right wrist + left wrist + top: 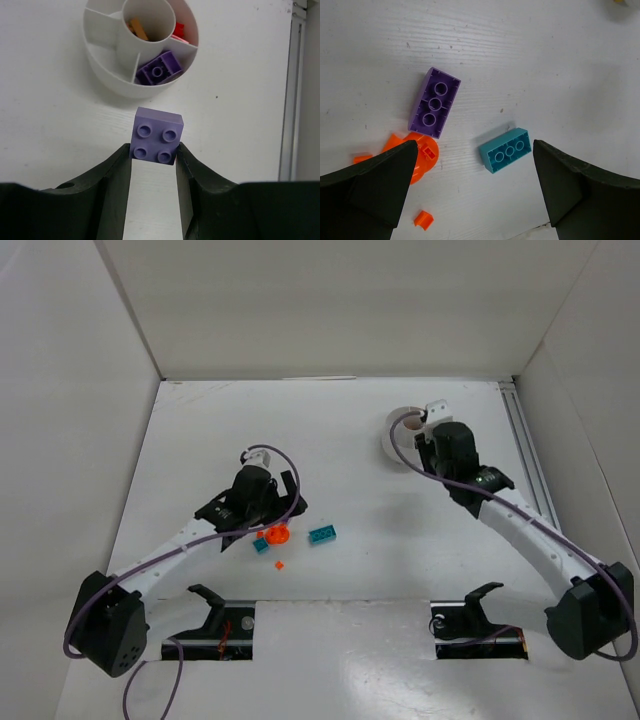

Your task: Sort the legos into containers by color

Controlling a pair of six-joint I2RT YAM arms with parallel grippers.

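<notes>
At the far right of the white table (340, 430), the round white plastic dish (107, 75) is partly covered by the right arm in the top view. In the right wrist view the picture edge cuts off its far rim. We can make out a dark purple brick (159, 70) in the nearest wedge, a red piece (179, 29) in the wedge right of the ring, and a brownish-orange piece (138, 29) in the central ring. The other wedges we cannot read.

The right gripper (153, 156) is clenched on a lilac square plastic brick (157, 131), with its studs facing the camera. This brick is just in front of the dish, apart from its wall. Whether it touches the table we cannot tell.

The left gripper (475, 147) hangs wide open and grasps nothing. Below it lies a long purple plastic brick (434, 102), its long axis running steeply from lower left to upper right. A teal plastic brick (505, 150) lies apart from it, slanted the same way but more gently. An orange round piece (426, 156) sits just beside the long brick's low end, half hidden behind one black finger (375, 185).

Bare table lies right of the teal brick. A metal rail (528, 450) runs along the right table edge, near the dish.
</notes>
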